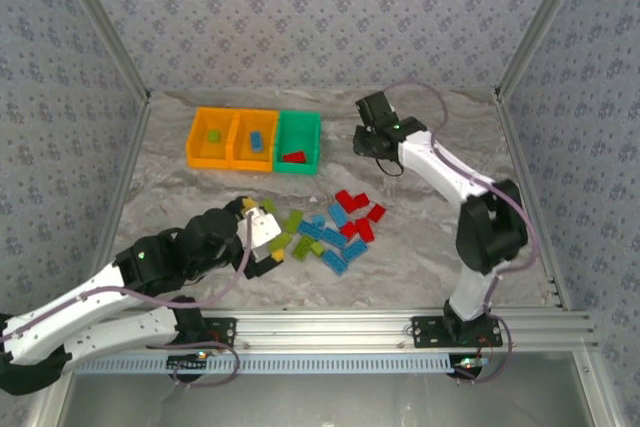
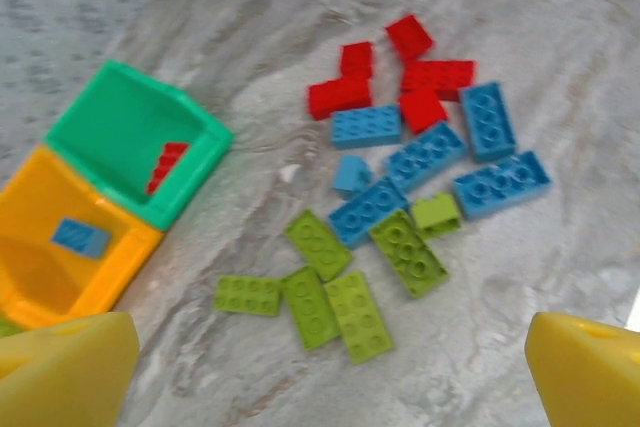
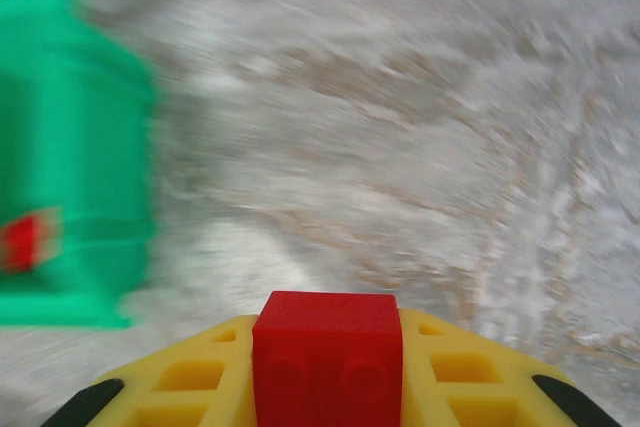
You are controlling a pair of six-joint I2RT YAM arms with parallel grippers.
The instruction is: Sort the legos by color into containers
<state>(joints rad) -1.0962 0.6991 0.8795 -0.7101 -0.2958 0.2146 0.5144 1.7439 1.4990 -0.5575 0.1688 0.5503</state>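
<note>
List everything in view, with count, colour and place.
orange bins: 2, orange, far left of the table, joined side by side
green bin: 1, green, joined to the orange bins' right end
binned legos: 3, one green in the left orange bin, one blue in the next, one red in the green bin
red legos: about 5, red, loose, far side of the pile
blue legos: about 6, blue, middle of the pile
green legos: about 6, lime, left side of the pile
held lego: 1, red, between the right gripper's fingers
table: 1, grey marbled
left gripper: yellow fingers, open, by the green legos
right gripper: yellow fingers, shut, right of the green bin
</note>
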